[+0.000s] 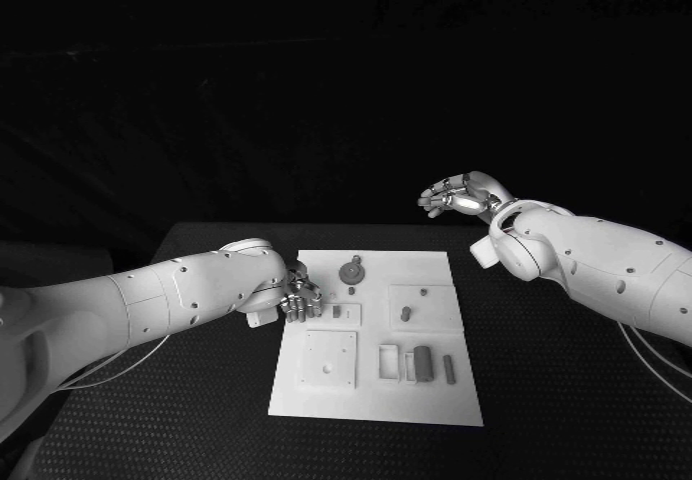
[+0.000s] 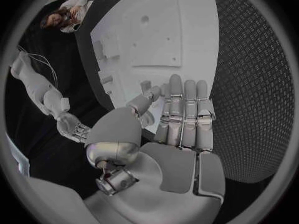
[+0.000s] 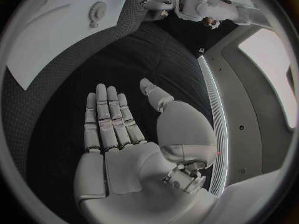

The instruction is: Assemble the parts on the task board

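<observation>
The left robot hand [image 1: 300, 297] was mostly closed at the white board's [image 1: 433, 400] edge; the right robot hand [image 1: 459, 194] hung released above the desk [image 1: 577, 400].

One white task board [image 1: 433, 405] lies mid-frame on one black table [image 1: 577, 400]. Two hands show: the left hand [image 1: 300, 298] at the board's left edge and the right hand [image 1: 459, 194] in the upper right. About six small parts [image 1: 353, 271] sit on the board; the smallest are hard to count.

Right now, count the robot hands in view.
2. The left hand is at the task board's left edge; the right hand is raised beyond its far right corner. The right hand is empty.
</observation>
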Robot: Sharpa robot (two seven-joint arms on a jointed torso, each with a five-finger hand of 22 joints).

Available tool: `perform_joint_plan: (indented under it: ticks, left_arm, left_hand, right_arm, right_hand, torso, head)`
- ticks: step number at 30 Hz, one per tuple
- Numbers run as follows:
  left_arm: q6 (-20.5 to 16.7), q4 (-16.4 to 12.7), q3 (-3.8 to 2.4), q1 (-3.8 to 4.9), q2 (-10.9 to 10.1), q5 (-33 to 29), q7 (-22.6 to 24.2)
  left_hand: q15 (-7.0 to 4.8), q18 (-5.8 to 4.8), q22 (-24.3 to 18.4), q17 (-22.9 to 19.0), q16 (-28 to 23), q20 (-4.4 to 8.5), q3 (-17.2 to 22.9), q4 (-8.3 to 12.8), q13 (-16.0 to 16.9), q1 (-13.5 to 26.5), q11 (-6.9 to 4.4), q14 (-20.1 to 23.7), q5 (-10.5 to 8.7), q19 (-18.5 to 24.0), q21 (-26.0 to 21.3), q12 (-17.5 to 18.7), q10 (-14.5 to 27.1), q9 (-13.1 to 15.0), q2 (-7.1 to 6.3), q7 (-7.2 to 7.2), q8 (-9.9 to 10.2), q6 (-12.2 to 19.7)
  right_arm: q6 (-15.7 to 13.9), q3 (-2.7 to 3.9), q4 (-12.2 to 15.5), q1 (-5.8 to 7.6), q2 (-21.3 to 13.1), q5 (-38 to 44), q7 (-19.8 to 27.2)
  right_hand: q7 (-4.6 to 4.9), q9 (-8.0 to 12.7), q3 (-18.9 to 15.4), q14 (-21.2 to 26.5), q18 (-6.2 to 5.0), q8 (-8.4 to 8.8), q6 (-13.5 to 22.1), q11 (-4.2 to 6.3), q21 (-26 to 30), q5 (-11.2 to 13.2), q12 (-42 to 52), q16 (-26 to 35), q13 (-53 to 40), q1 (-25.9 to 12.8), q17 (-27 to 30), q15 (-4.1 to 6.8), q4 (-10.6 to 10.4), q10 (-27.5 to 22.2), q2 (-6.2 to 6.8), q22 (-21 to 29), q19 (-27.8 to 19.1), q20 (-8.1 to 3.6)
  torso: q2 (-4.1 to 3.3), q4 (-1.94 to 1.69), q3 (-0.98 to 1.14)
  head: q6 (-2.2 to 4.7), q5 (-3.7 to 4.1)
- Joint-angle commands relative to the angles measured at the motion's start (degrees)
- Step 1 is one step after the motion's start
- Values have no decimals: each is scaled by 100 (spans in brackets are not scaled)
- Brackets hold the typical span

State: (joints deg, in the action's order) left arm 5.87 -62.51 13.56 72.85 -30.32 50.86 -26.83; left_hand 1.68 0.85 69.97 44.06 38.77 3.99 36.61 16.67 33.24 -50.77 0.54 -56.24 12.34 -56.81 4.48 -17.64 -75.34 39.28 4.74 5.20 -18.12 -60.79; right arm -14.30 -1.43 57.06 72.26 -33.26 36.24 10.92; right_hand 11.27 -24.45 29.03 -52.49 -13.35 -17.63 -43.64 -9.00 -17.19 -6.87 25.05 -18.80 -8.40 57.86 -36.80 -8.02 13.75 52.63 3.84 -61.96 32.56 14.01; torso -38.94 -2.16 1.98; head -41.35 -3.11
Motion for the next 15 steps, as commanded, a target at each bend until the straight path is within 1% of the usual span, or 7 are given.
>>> perform_joint_plan:
  ticks: [1,5,9,15]
  left_arm:
    - [-60,40,12,-18,24,181,-17]
    - [-178,46,12,-19,33,250,2]
    - [-304,51,13,-19,37,306,38]
    - [-358,61,13,-19,43,314,60]
  left_hand:
    - [10,-85,14,-15,-2,-12,19,-1,11,-31,-23,48,-91,53,-43,21,50,10,67,-29,6,-31]
    - [15,-85,20,-24,-3,-17,20,-4,14,-32,-18,59,-146,63,-47,27,64,12,70,-21,19,-15]
    - [16,-85,21,-26,-2,-18,20,-3,15,-33,-17,61,-161,65,-48,28,66,12,70,-19,23,-12]
    - [16,-85,23,-27,-1,-18,21,-4,16,-34,-17,60,-169,64,-47,27,65,13,70,-19,23,-12]
  right_arm:
    - [77,3,5,-2,-1,0,35]
    - [77,3,10,-2,-5,0,35]
    - [80,3,10,-2,-5,0,36]
    - [84,3,10,-2,-10,0,35]
  right_hand:
    - [97,7,-20,29,59,-25,34,-18,29,-13,-23,30,6,42,-6,-7,-30,38,21,-9,-22,-3]
    - [97,8,-21,29,59,-26,34,-19,31,-12,-23,31,7,41,-7,-7,-31,38,21,-10,-22,-3]
    - [97,8,-22,29,59,-26,34,-19,32,-12,-24,33,7,40,-8,-7,-32,39,22,-11,-21,-3]
    - [97,9,-22,29,59,-27,34,-19,34,-12,-24,34,8,40,-9,-7,-32,39,22,-13,-21,-3]
  torso:
    - [0,-2,-1]
    - [1,-3,-1]
    - [1,-1,1]
    - [-1,2,1]
  head:
    - [-1,2]
    - [-6,-3]
    - [-3,-4]
    - [-3,-4]
